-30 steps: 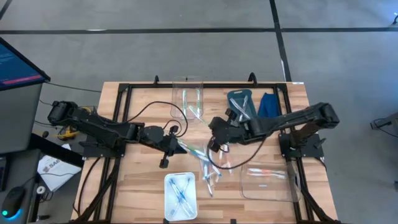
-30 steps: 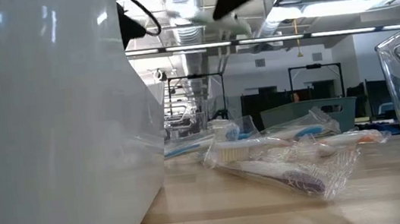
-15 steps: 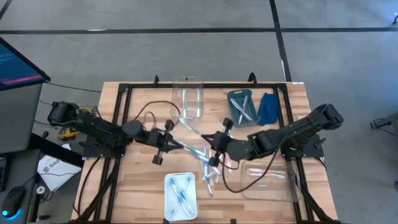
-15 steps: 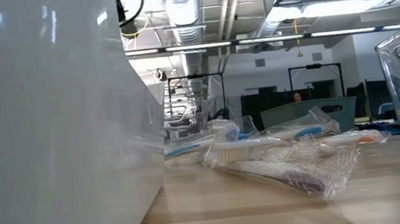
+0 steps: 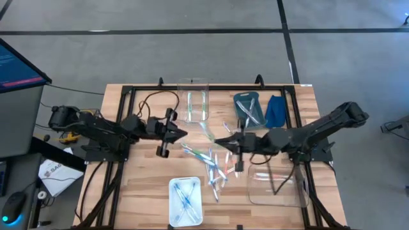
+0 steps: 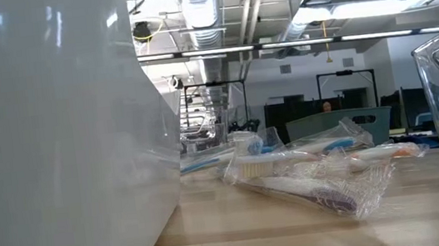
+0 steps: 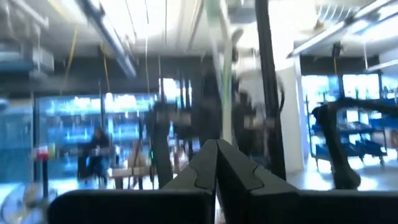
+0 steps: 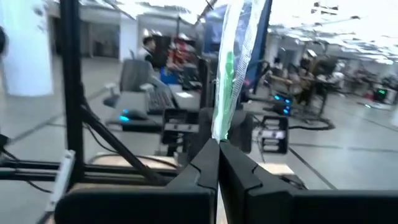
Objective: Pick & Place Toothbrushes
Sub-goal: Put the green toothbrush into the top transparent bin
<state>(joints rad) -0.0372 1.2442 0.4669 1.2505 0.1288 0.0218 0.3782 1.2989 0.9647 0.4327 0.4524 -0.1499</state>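
Toothbrushes (image 5: 214, 167) scattered in a loose heap at mid-table, most of them in crinkled clear wrappers, green, blue and orange-pink parts showing through; same heap lying flat on the wood in the low view (image 6: 310, 181).

High above that heap, near its far edge: right gripper (image 5: 222, 141), reaching in from the right side. Fingers (image 8: 205, 163) pressed together, pinching one wrapped toothbrush (image 8: 231, 68) by its end, green part visible inside the wrapper, standing out straight from the fingertips.

Facing it from the left, a little apart: left gripper (image 5: 184, 133), held over bare table (image 5: 137, 185). Fingers (image 7: 202, 165) pressed together too. Blurred pale stick (image 7: 224, 81) with a green tinge rising from their tips; gripped or merely behind them, cannot tell.

Farther out, more brushes already sorted: green ones in the clear tub (image 5: 193, 102) at the far edge, a few in the teal tray (image 5: 248, 110) beside it, blue ones in the white tray (image 5: 185, 193) at the near edge, an orange-pink one in the clear bin (image 5: 275, 186) at the near right. Folded blue cloth (image 5: 277, 110) touching the teal tray's right side.
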